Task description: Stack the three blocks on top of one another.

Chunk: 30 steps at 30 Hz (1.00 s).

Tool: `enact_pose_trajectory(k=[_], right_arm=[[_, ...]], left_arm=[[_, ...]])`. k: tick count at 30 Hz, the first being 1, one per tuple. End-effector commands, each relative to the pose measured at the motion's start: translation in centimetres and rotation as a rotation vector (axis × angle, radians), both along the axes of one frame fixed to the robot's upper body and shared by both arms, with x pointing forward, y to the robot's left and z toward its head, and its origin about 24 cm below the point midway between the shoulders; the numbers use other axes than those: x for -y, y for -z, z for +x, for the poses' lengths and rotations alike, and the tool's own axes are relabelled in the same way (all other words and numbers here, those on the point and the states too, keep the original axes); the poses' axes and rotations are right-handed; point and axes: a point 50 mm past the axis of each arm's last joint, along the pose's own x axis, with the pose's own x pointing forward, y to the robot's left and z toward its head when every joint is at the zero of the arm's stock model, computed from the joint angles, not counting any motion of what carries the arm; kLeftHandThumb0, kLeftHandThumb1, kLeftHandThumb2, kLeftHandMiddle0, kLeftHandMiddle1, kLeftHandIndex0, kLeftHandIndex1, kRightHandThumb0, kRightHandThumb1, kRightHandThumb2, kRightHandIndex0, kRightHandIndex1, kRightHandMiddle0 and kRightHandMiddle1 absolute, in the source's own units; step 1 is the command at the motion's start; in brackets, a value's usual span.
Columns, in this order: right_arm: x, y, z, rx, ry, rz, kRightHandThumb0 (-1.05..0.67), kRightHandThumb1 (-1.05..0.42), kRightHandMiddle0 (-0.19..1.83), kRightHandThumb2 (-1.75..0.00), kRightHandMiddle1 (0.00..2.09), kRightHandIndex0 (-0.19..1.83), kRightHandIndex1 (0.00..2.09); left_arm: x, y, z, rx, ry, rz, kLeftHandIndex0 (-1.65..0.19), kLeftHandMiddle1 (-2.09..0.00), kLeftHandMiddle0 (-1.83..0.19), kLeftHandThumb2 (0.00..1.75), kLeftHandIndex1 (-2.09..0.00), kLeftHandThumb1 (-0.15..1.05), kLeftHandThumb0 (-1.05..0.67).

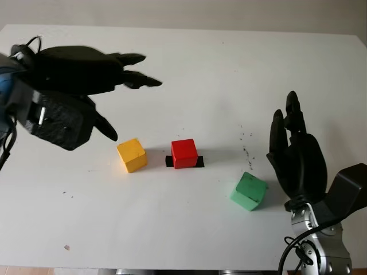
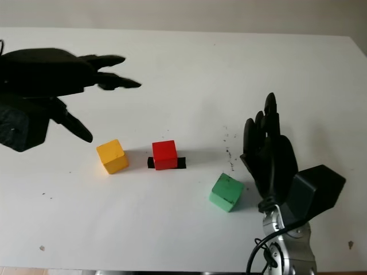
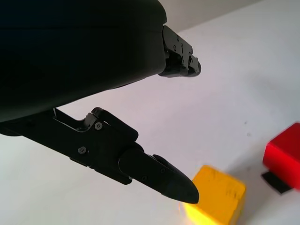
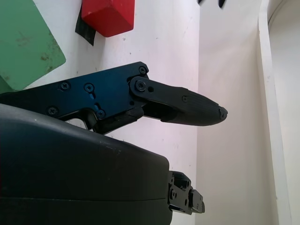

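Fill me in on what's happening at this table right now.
No stacking has begun. The yellow block, red block and green block sit apart on the white table, the red one on a black mark. The left hand is open, raised above the table near the yellow block. The right hand is open beside the green block.

Appears lab or test bench. Plain white worktop (image 1: 229, 69) with scuffs, black tape marker (image 1: 184, 162) under red block (image 1: 184, 153), bare pale wall (image 1: 172, 11) behind.
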Motion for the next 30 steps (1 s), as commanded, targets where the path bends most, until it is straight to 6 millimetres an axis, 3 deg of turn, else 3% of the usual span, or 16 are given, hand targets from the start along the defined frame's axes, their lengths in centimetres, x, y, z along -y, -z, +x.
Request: enact_pose_trajectory(k=[1,10,22,30], right_arm=[[0.3,-0.7,0.2,0.023,-0.006,-0.006,-0.69,-1.05,-0.19,-0.65,0.00,-0.19,0.00],[0.7,-1.5,0.6,0.035,-0.014,-0.013,-0.71,-1.05,-0.19,-0.62,0.00,-0.19,0.00],[1.0,-1.6,0.4,0.038,-0.021,-0.030,-0.70,-1.05,-0.19,-0.63,0.00,-0.19,0.00],[1.1,-1.6,0.2,0.038,-0.022,-0.036,-0.69,-1.05,-0.19,-0.64,0.00,-0.19,0.00]], left_arm=[[-0.4,-0.4,-0.8,0.033,0.001,0.035,-0.26,-0.05,0.11,0.05,-0.07,0.83,-0.52],[0.8,1.2,-1.5,0.034,0.088,0.110,-0.25,-0.05,0.14,0.05,-0.06,0.84,-0.47],[1.9,5.0,-1.5,0.218,0.292,0.127,-0.37,-0.07,0.09,0.05,-0.10,0.82,-0.39],[1.9,7.1,-0.7,0.245,0.333,0.159,-0.49,-0.07,0.06,0.05,-0.13,0.82,-0.47]])
